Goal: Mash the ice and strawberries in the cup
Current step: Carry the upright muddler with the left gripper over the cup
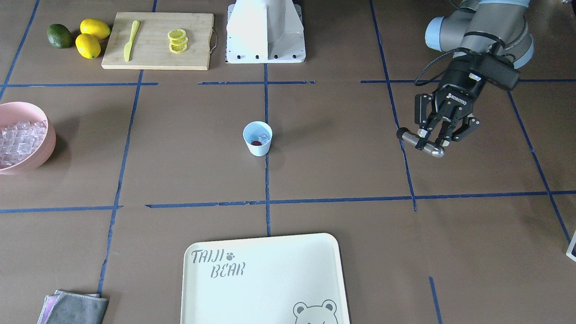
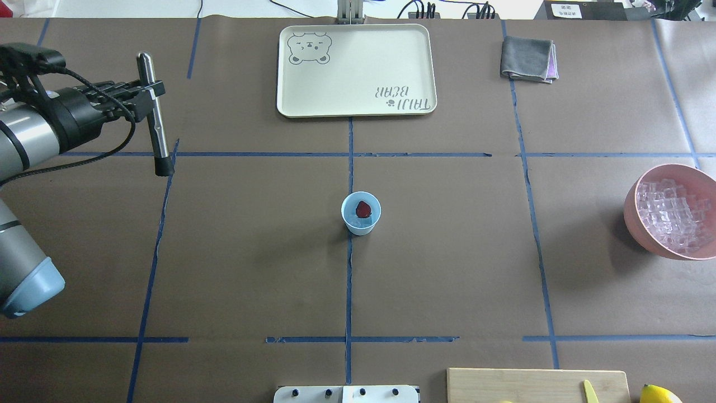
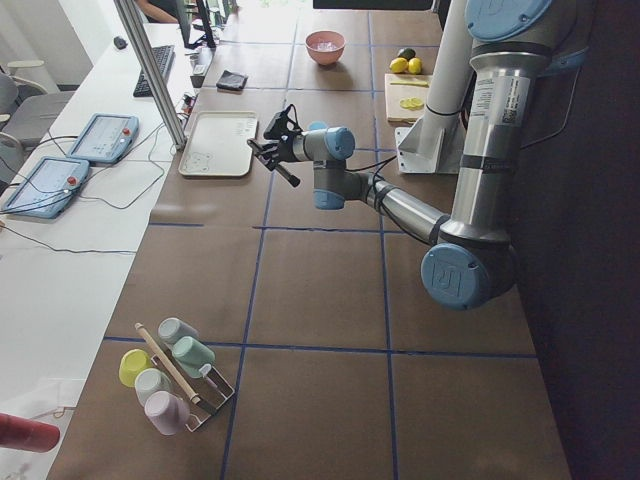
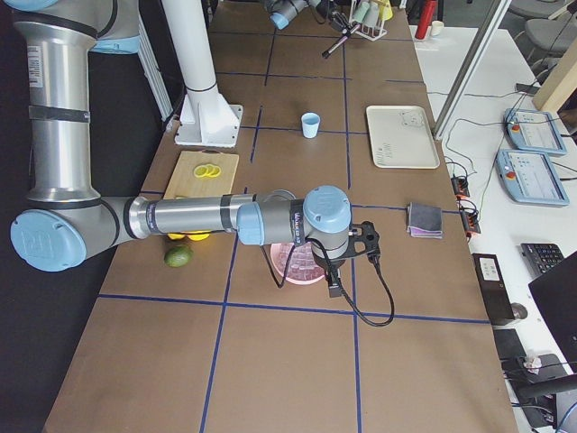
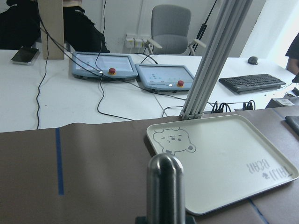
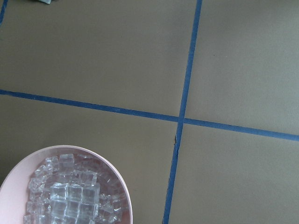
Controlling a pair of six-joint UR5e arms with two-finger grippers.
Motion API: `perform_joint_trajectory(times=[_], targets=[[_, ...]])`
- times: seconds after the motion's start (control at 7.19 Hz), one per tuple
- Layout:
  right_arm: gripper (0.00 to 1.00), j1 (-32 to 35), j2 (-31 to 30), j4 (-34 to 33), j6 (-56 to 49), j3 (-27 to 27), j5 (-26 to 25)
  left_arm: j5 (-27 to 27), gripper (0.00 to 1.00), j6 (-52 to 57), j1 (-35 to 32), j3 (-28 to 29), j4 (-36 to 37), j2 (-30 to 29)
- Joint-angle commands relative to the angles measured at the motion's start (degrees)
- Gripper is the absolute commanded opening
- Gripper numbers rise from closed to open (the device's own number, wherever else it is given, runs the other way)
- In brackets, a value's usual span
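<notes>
The light blue cup (image 1: pixel 258 138) (image 2: pixel 361 212) stands upright at the table's centre. Inside it lie a red strawberry (image 2: pixel 363 209) (image 1: pixel 256 143) and some clear ice (image 1: pixel 264 138). My left gripper (image 2: pixel 151 92) (image 1: pixel 429 141) hovers far off to the cup's left, shut on a metal rod with a black tip (image 2: pixel 156 123). The rod's rounded steel end (image 5: pixel 164 186) fills the bottom of the left wrist view. My right gripper (image 4: pixel 335 287) shows only in the exterior right view, beside the pink bowl; I cannot tell whether it is open.
A pink bowl (image 2: pixel 632 207) (image 1: pixel 45 148) (image 6: pixel 126 186) full of ice cubes sits at the right edge. A white bear tray (image 2: pixel 358 73), a grey cloth (image 2: pixel 526 57), a cutting board (image 1: pixel 153 58) with lemon slices (image 1: pixel 177 40) and a yellow knife (image 1: pixel 131 39), and lemons (image 1: pixel 94 28) ring the table.
</notes>
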Motion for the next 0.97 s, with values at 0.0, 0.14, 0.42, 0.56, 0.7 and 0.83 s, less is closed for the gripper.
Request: perform_joint_trajectory(times=[0.0,0.14,0.42,0.56,0.7,0.83], targets=[[0.99,0.0,0.0,0.0,0.0,-0.1,0.1,4.7,0.00,5.9,3.1,0.1,-10.2,-0.5],[0.99,-0.1,0.1,0.0,0.0,-0.1,0.1,7.6,0.00,10.3,4.0,0.1,-12.1,-0.6],[0.99,0.0,0.0,-0.1,0.0,0.0,0.1,18.8,0.00,21.5,11.1,0.8,-13.0,-2.9],[0.99,-0.1,0.0,-0.1,0.0,-0.2,0.2,22.9,0.00,24.7,14.3,4.5,-13.1,-10.1],[0.99,-0.1,0.0,0.0,0.0,-0.9,0.2,25.4,0.00,25.0,16.3,6.6,-15.0,-14.0],[0.99,-0.1,0.0,0.1,0.0,-1.4,0.2,25.4,0.00,24.9,17.7,6.9,-17.0,-14.3]])
